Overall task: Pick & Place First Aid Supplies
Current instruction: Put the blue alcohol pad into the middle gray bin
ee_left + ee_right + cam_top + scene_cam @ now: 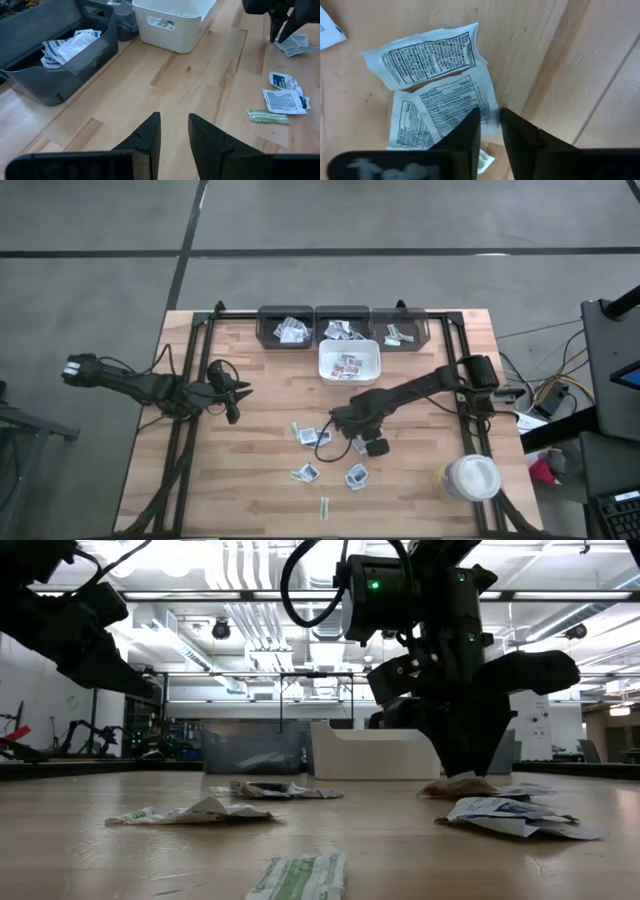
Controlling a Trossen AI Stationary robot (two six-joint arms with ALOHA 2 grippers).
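Two white packets with black print [437, 95] lie overlapped on the wooden table [260, 490], near its middle, and the right end effector [490, 122] is down on the edge of the lower one. Its fingers [465, 135] stand close together with only a narrow gap, and the packet's edge sits at that gap; whether they have truly pinched it I cannot tell.

The main risk, in my judgement, is the overlap: the lower packet lies partly under the upper one, so lifting could drag both, or the second could fall off partway. The packet is also thin and flat against the wood, so the tips may slip over it and come up with nothing.

Other loose packets [308, 473] lie just nearer on the table and a narrow pale strip [325, 508] at the near edge; a low sweep could scatter them. The white tray [349, 362] and three dark bins [343, 326] sit at the far side, the lidded jar [468, 478] to the right.

The left end effector [174, 135] waits over the left of the table, fingers slightly spread, holding nothing.
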